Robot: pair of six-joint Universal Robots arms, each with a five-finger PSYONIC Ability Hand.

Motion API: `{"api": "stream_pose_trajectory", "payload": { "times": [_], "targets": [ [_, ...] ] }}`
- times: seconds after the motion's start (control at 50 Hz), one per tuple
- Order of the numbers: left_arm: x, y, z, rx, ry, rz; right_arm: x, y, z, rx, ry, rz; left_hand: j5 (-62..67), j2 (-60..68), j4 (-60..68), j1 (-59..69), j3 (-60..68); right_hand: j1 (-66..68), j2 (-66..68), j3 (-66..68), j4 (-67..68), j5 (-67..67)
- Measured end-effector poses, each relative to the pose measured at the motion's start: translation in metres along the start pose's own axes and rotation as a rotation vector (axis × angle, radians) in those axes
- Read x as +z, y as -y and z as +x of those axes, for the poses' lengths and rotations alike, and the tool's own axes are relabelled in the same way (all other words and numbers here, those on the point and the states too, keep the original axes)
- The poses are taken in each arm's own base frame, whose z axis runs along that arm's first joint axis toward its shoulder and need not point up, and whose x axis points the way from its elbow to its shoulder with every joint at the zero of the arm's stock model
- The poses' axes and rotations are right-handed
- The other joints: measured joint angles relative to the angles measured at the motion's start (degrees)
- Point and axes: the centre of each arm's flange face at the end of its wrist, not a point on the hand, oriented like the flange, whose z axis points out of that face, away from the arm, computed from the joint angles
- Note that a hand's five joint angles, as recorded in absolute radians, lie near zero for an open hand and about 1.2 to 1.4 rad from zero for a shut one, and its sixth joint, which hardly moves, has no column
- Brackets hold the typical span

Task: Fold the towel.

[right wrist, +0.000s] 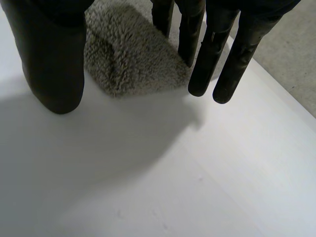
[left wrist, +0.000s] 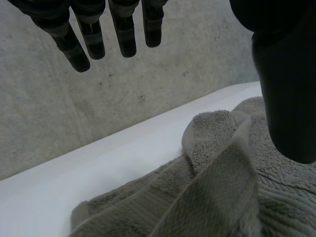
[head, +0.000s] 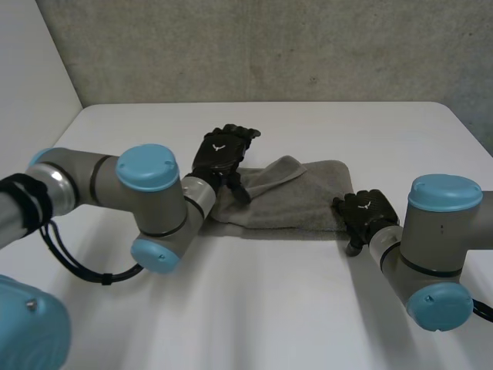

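The towel [head: 296, 202] lies on the white table [head: 308, 308] as a long grey band. It seems to be doubled lengthwise, though from the head view I can't be sure of the layers. Its left end is rumpled, with a flap turned back on itself, so I'd judge that tidying and a crosswise fold are still to do.

The left hand [head: 219, 154] hovers over that rumpled end, fingers [left wrist: 123, 34] straight and gripping nothing. The right hand [head: 366, 214] is at the towel's right end, fingers [right wrist: 232, 64] straight, thumb apart, nothing pinched.

The right wrist view shows the towel's corner lying loose between thumb and fingers. The left wrist view shows the flap's raised ridge, which the head view flattens.
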Motion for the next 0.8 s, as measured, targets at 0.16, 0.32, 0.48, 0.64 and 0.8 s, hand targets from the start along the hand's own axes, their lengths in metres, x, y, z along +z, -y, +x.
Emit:
{"api": "stream_pose_trajectory", "payload": {
  "times": [0.16, 0.32, 0.48, 0.64, 0.8],
  "targets": [
    [0.017, -0.008, 0.003, 0.004, -0.006, -0.003, -0.007, 0.011, 0.003, 0.066, 0.0, 0.045, 1.7, 0.2, 0.1, 0.1, 0.3, -0.2, 0.2, -0.1, -0.1, -0.1],
    [0.023, -0.013, -0.006, 0.046, 0.074, -0.019, -0.011, 0.017, 0.004, 0.113, 0.026, 0.072, 3.2, 1.5, 0.1, 1.0, 2.0, -0.1, 0.3, 0.0, 0.0, 0.2],
    [0.018, -0.014, -0.025, 0.108, 0.245, -0.048, -0.009, 0.016, 0.003, 0.119, 0.034, 0.074, 3.2, 1.5, 0.1, 1.1, 2.0, 0.9, 0.4, 0.5, 0.5, 1.4],
    [0.005, -0.011, -0.034, 0.117, 0.326, -0.084, -0.004, 0.016, 0.004, 0.116, 0.026, 0.085, 3.1, 1.5, 0.1, 1.1, 2.0, 9.4, 9.2, 9.4, 9.1, 9.5],
    [-0.008, -0.011, -0.029, 0.118, 0.321, -0.119, 0.0, 0.014, 0.004, 0.111, 0.02, 0.098, 3.1, 1.4, 0.1, 1.0, 1.9, 37.0, 38.8, 38.3, 38.4, 38.7]
  ]
}}
